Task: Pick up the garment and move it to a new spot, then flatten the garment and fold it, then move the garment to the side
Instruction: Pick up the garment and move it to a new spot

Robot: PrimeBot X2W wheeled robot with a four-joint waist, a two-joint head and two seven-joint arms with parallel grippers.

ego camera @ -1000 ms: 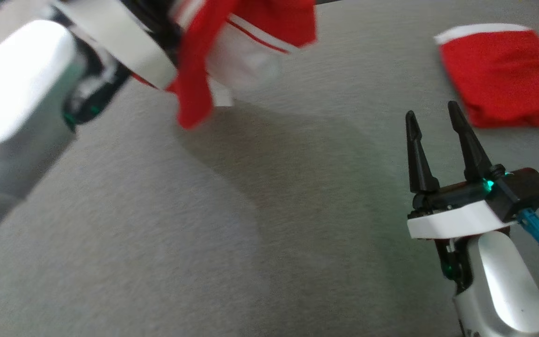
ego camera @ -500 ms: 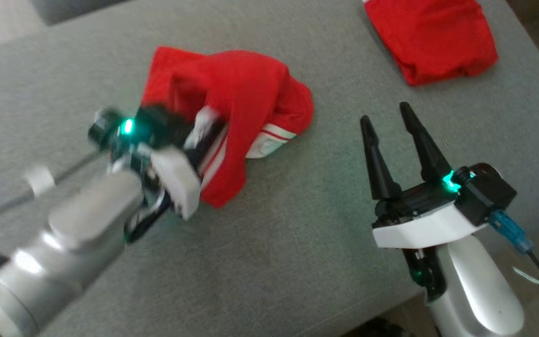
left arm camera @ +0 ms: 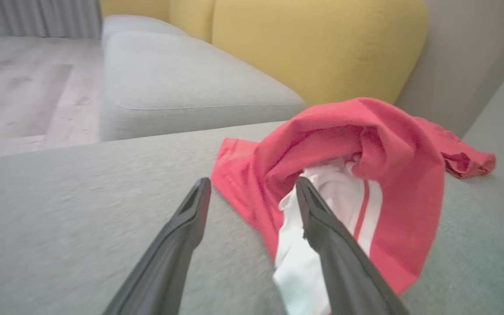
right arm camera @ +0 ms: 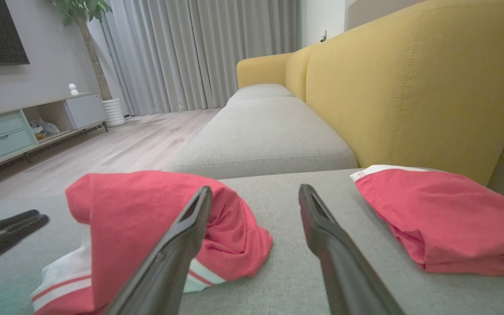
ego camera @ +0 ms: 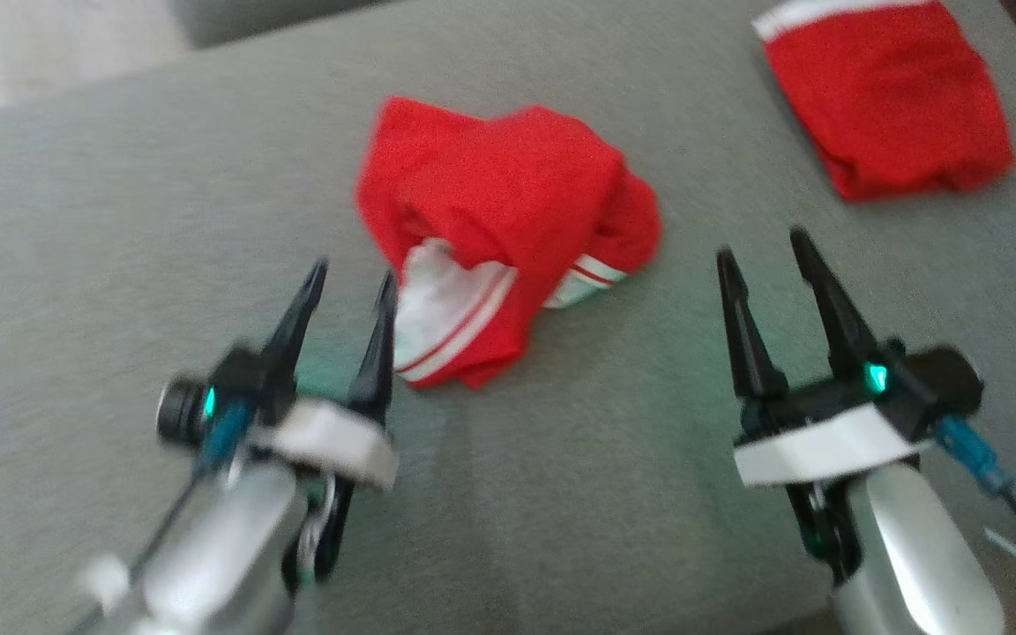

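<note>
The garment (ego camera: 508, 212), red with white striped trim, lies crumpled in a heap on the grey cushion (ego camera: 120, 220). It also shows as the garment (left arm camera: 365, 153) in the left wrist view and the garment (right arm camera: 147, 210) in the right wrist view. My left gripper (ego camera: 351, 282) stands open just left of its near white edge, nothing between the fingers. In the left wrist view the left gripper (left arm camera: 252, 188) has its right finger in front of the white trim. My right gripper (ego camera: 764, 251) is open, off to the garment's right, apart from it.
A second red garment (ego camera: 887, 97), folded, lies at the far right of the cushion; it is the folded piece (right arm camera: 444, 214) in the right wrist view. A yellow sofa back (right arm camera: 409, 87) rises behind. The wood floor (right arm camera: 138, 140) and a cabinet (right arm camera: 15, 127) lie beyond the cushion's left edge.
My left gripper has opened and let go of the garment, which now rests in a heap on the cushion. The left arm drew back toward me. The head camera has shifted.
</note>
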